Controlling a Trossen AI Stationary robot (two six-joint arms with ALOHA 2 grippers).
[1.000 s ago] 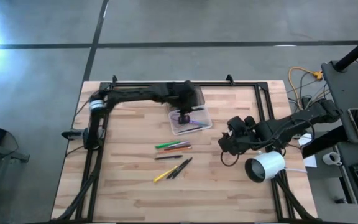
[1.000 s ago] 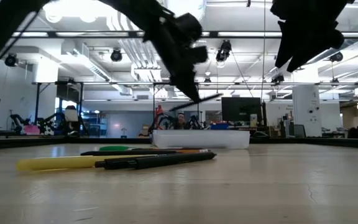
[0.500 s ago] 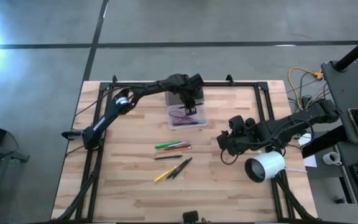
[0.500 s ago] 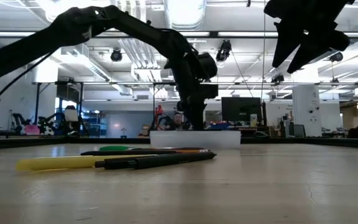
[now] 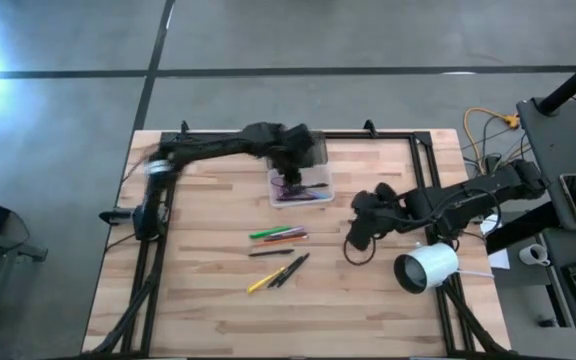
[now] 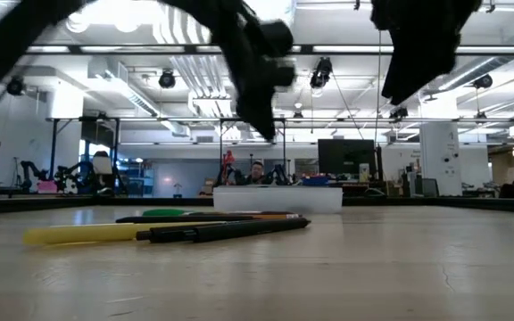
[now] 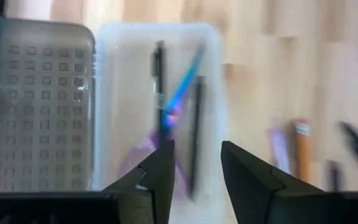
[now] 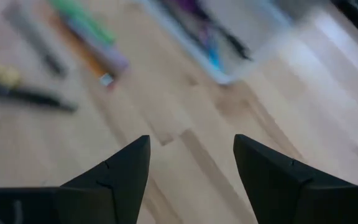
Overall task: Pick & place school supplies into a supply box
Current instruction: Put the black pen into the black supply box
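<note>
The supply box (image 5: 301, 188) lies open at the table's far middle, its grey lid (image 7: 39, 106) folded back. Inside the clear tray (image 7: 114, 93) lie dark pens, a blue one and purple-handled scissors (image 7: 143, 149). My left gripper (image 7: 197, 168) hovers open just above the tray (image 5: 293, 170), with nothing between its fingers. Other school supplies lie flat on the wood nearer the front: green and orange pens (image 5: 278, 234), a black one (image 5: 270, 252), and yellow and black ones (image 5: 280, 272). My right gripper (image 5: 358, 225) hangs open to the right of them (image 8: 191, 162).
A white cylinder (image 5: 428, 268) lies near the table's right edge, beside my right arm. A black rail frame (image 5: 268, 132) runs along the table's far edge and sides. Bare wood stretches between the loose pens and the front edge.
My left gripper has dipped into the box and come up again. The dark pen that stuck out from it a second ago no longer shows at its fingers. My right gripper has drifted a little toward the table's left edge.
</note>
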